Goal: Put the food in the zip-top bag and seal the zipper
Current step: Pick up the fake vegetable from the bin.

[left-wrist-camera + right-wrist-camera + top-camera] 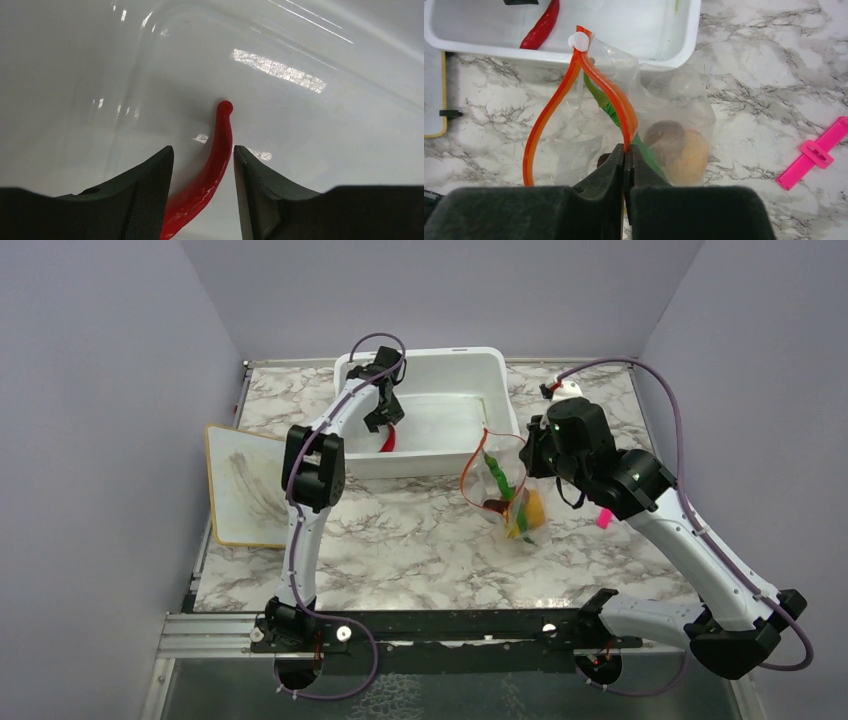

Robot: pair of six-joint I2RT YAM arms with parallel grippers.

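My left gripper (203, 155) is open inside the white tub (440, 356), one finger on each side of the red chili (220, 150), which lies on the tub floor and also shows in the top view (388, 439). My right gripper (625, 152) is shut on the orange-red zipper (549, 110) and holds the clear zip-top bag (674, 100) up with its mouth open in a loop. Inside the bag are the long green pod (604, 102), the brown ball (664, 137), the orange fruit (694, 155) and a dark red piece (602, 160). The white slider (578, 42) sits at the zipper's far end.
The tub stands at the back middle, with the bag (510, 495) just in front of its right corner. A pink clip (604, 518) lies on the marble to the right of the bag. A white board with a yellow edge (245, 485) lies at the left.
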